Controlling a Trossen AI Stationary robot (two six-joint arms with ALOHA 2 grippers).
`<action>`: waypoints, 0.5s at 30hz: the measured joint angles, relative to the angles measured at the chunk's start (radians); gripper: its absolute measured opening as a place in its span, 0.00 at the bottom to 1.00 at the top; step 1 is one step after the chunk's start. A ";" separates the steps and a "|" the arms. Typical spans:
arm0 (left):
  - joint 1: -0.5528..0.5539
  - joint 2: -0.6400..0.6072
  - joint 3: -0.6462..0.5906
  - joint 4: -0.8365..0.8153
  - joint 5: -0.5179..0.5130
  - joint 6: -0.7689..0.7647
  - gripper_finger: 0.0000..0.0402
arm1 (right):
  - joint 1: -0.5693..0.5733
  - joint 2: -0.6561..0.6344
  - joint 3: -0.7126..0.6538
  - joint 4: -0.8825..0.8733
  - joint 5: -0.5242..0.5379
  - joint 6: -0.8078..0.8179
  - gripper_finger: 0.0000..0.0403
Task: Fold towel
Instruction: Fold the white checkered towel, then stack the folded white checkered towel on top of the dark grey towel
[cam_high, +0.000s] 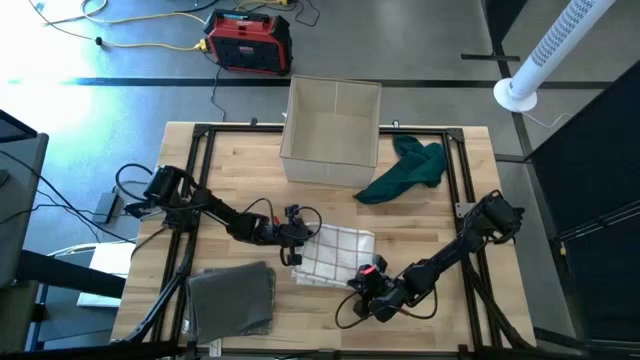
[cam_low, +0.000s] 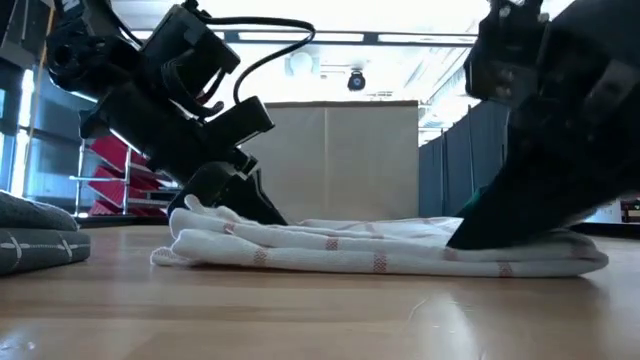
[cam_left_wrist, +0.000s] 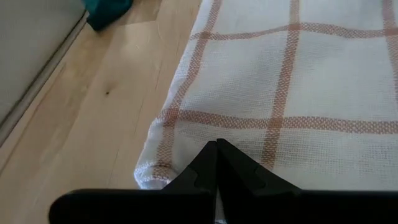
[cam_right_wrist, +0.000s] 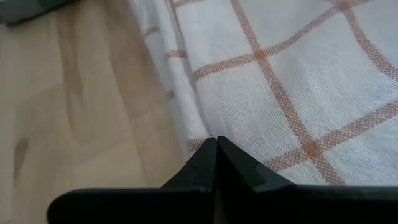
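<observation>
Towel: white cloth with a thin orange-red check, the towel lies folded in layers on the wooden table, roughly mid-table toward the front edge, between the two grippers. In the low view it sits flat, with a rumpled, bunched end at the left gripper's side.
Left arm: reaches from the table's left side, elbow bent, forearm stretched low across the wood toward the towel's left edge.
Left gripper: the left gripper is at the towel's upper-left corner; its fingertips are pressed together, meeting in a point right at the folded hem. Whether cloth is pinched between them cannot be told.
Right arm: comes in from the right edge, runs diagonally down toward the front, wrist turned back toward the towel.
Right gripper: the right gripper sits at the towel's lower-right corner; fingertips closed tip to tip at the cloth's border. Pinch on fabric not discernible.
Low view, arms: both come down steeply to the towel, one at each end.
Other cloth: dark green cloth lies crumpled near the back right of the table, just beside the box.
Box: open beige fabric box stands at the back centre.
Grey stack: folded grey cloth lies at the front left, well apart from the towel.
</observation>
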 joint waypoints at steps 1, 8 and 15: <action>-0.006 -0.019 0.001 -0.015 0.006 -0.001 0.00 | 0.001 -0.017 0.000 0.001 0.002 -0.006 0.00; -0.016 -0.235 0.102 -0.300 0.021 -0.081 0.00 | 0.014 -0.173 0.000 -0.017 0.102 -0.080 0.00; -0.055 -0.346 0.258 -0.675 0.025 -0.284 0.00 | 0.053 -0.347 0.000 -0.225 0.125 -0.021 0.00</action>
